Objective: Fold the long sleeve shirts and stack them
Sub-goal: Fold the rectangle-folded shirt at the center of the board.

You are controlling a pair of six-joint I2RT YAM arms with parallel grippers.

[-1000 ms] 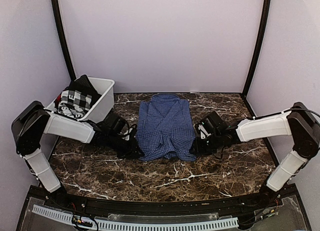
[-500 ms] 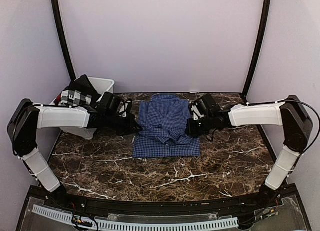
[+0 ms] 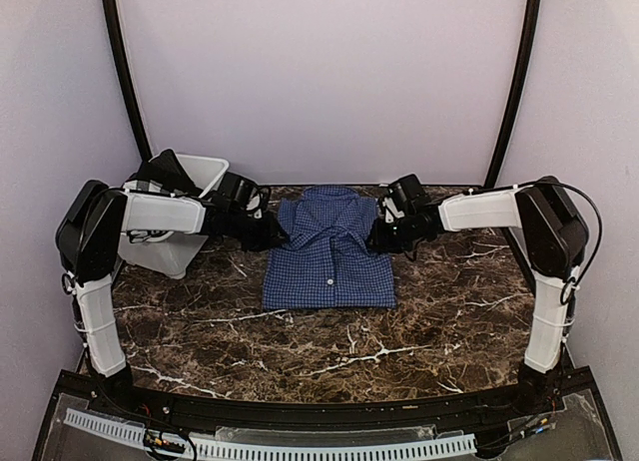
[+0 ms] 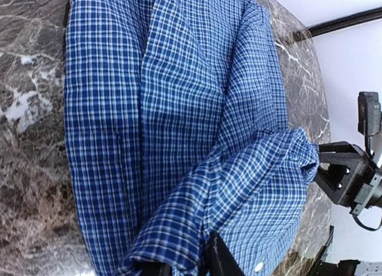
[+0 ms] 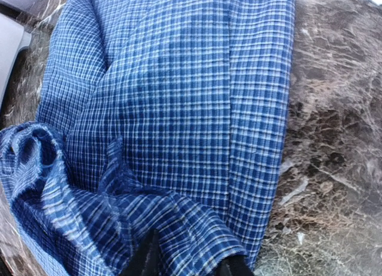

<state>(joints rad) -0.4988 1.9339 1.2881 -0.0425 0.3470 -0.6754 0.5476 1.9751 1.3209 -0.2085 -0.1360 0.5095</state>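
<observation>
Two ends of one raised edge of the shirt (image 3: 329,263) are pinched, one in the left hand (image 3: 272,231) and one in the right hand (image 3: 379,238), likely so the lifted cloth can be laid over as a fold. Between the hands it sags in loose folds, blue with a fine dark check and one white button (image 3: 330,281) showing.
</observation>
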